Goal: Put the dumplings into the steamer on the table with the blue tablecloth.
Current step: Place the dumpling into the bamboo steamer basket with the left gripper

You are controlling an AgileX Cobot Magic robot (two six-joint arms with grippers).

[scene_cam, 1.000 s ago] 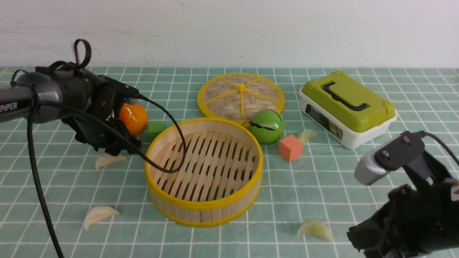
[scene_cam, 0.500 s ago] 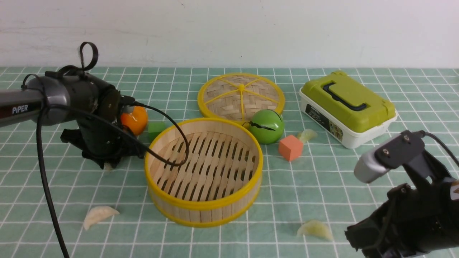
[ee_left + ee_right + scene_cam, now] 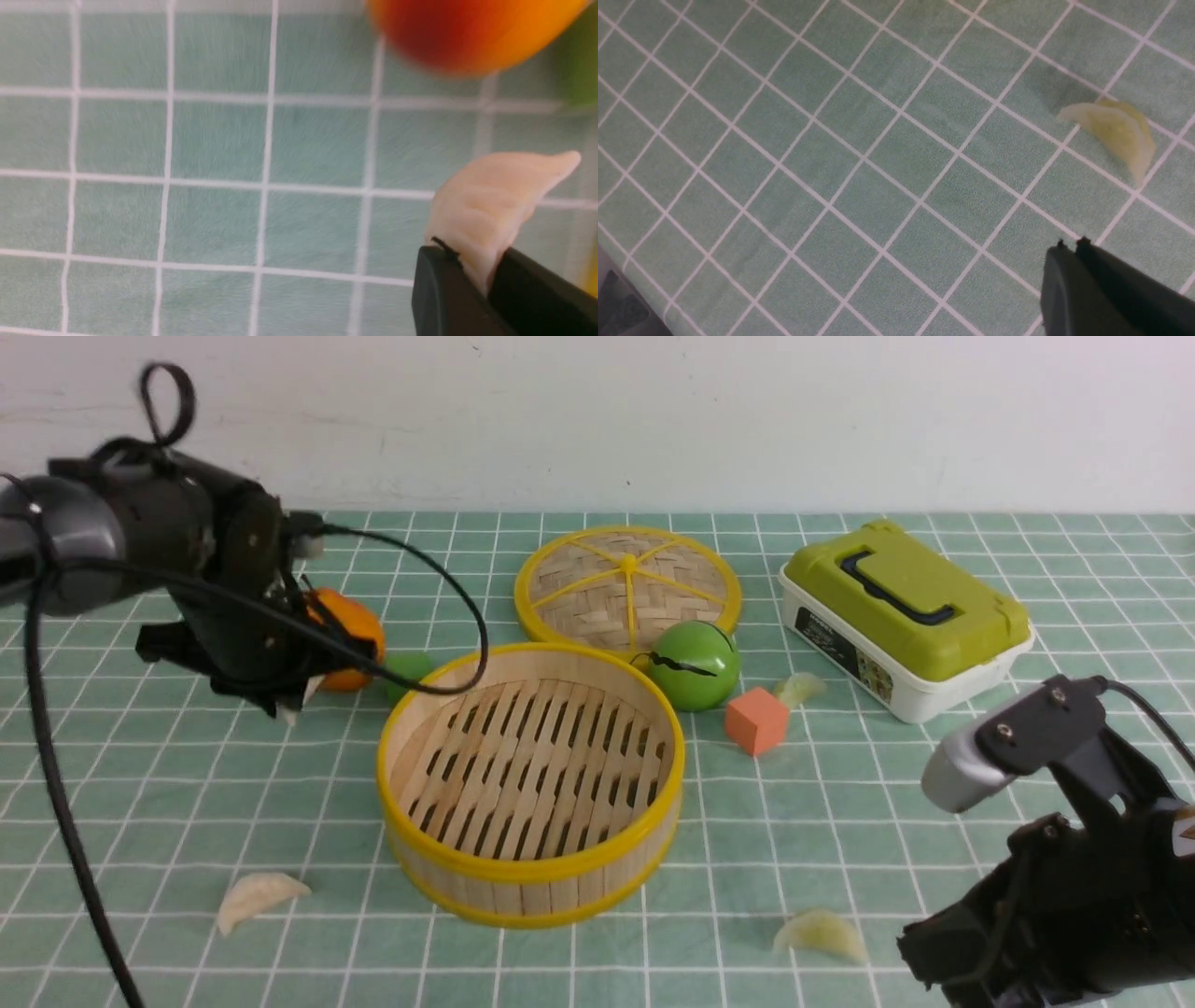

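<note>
One big cloth [image 3: 840, 821] covers the table, and everything sits on it. The steamer [image 3: 529, 887] is the biggest thing there. It stands in the middle with no lid on, and its floor is bare. No dumpling is inside yet.

The left gripper [image 3: 472, 255] hangs to the left of the steamer, up off the cloth. It is clamped on the held dumpling [image 3: 495, 196]. The fingers pinch only one end, and most of the dumpling sticks out past the tips. An orange [image 3: 353, 621] sits just behind this gripper. The right gripper [image 3: 1071, 245] is low at the front right, with its fingers together and nothing between them.

Three more dumplings lie on the cloth: the left dumpling [image 3: 257, 896] near the front, the right dumpling [image 3: 822, 933] near the front, and the far dumpling [image 3: 798, 688] behind the orange-red block.

The grip looks small, and the dumpling is shiny. A quick swing could make it slip out and drop on the cloth. If the gripper travels too low, the dumpling could hit the steamer's wall. The black cable [image 3: 457, 597] loops close to the rim and might catch on it.
</note>
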